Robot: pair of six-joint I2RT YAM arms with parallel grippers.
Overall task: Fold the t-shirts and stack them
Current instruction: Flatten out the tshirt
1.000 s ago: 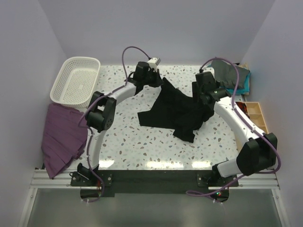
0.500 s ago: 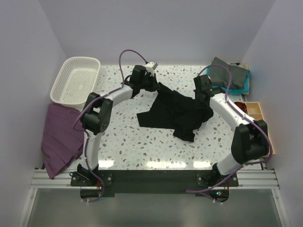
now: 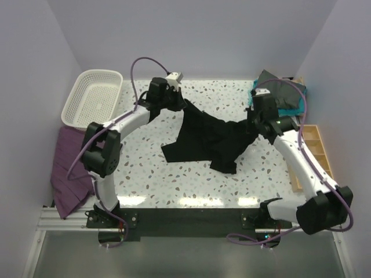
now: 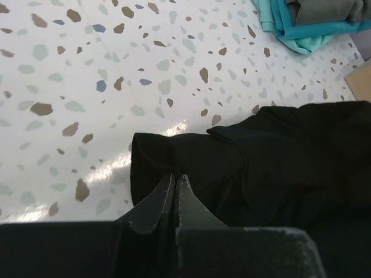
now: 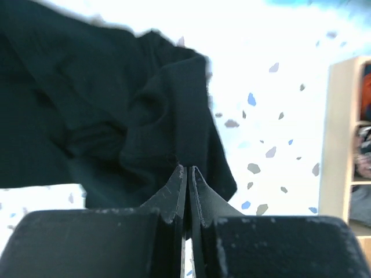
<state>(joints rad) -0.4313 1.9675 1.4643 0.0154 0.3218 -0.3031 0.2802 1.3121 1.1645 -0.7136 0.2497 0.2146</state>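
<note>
A purple cloth (image 3: 72, 168) droops off the table (image 3: 145, 174) at 8 o'clock. The black t-shirt (image 3: 203, 139) lies rumpled at the centre (one corner trails toward 6). The left gripper (image 4: 175, 176) has its jaws pinched tight on the shirt's 11 o'clock edge, and the right gripper (image 5: 187, 169) is likewise clamped on its 2 o'clock edge. A wooden tray (image 3: 316, 145) sits at 3 and a white basket (image 3: 75, 95) at 10. At 2, partly behind the right arm, a grey t-shirt (image 3: 284, 92) lies on a teal t-shirt (image 4: 284, 26).

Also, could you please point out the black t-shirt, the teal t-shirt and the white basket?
black t-shirt (image 3: 214, 139): top external view, middle of the spread fabric.
teal t-shirt (image 4: 284, 26): left wrist view, its folded edge.
white basket (image 3: 95, 104): top external view, its bare floor.
</note>
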